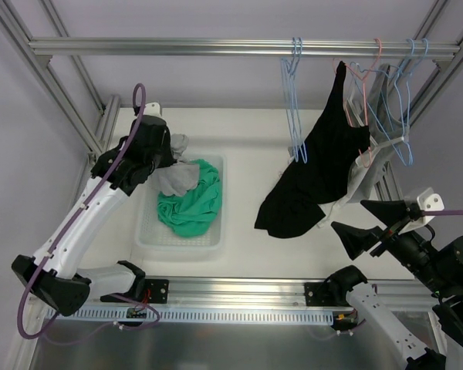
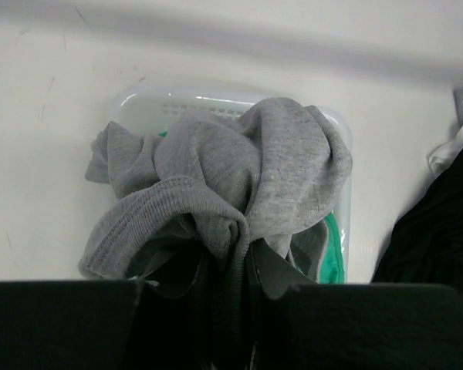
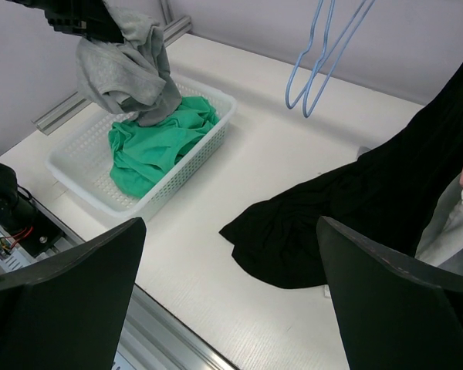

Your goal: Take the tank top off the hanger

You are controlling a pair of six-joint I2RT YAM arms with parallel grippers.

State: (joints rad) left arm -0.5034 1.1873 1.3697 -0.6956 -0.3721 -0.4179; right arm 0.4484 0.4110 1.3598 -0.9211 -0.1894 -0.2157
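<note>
Step in hand: judged to be the put-down; the grey tank top (image 2: 239, 162) is on no hanger and hangs over the basket (image 1: 143, 239)
Left gripper (image 2: 233, 262): clenched on a bunched fold of the grey tank top, cloth pinched between both fingers
Right gripper (image 3: 231, 308): fingers spread wide, nothing between them; it hovers high at the right, near the hem of the black garment (image 1: 316, 166)
Location of task item: above the far end of the basket, its lower end reaching down to the green garment (image 3: 158, 142) that lies inside
Basket: white lattice tray on the table, left of centre, green cloth filling most of it
Rail (image 1: 216, 48): carries empty blue hangers (image 1: 295, 100) and, further right, a cluster of hangers
Black garment: draped from that cluster, apparently on the pink hanger (image 1: 360, 77), its lower part spread on the table; a white garment (image 1: 363, 177) hangs just behind it
Progress: removal appears done for the grey piece; release not yet made
Next move calls for: opening the left fingers so the cloth drops wholly inside the rim, then lifting straight up
Risk: a trailing edge may fall over the basket wall, or a fold may snag on a finger
Uncertain: whether the black garment is also a tank top awaiting removal
</note>
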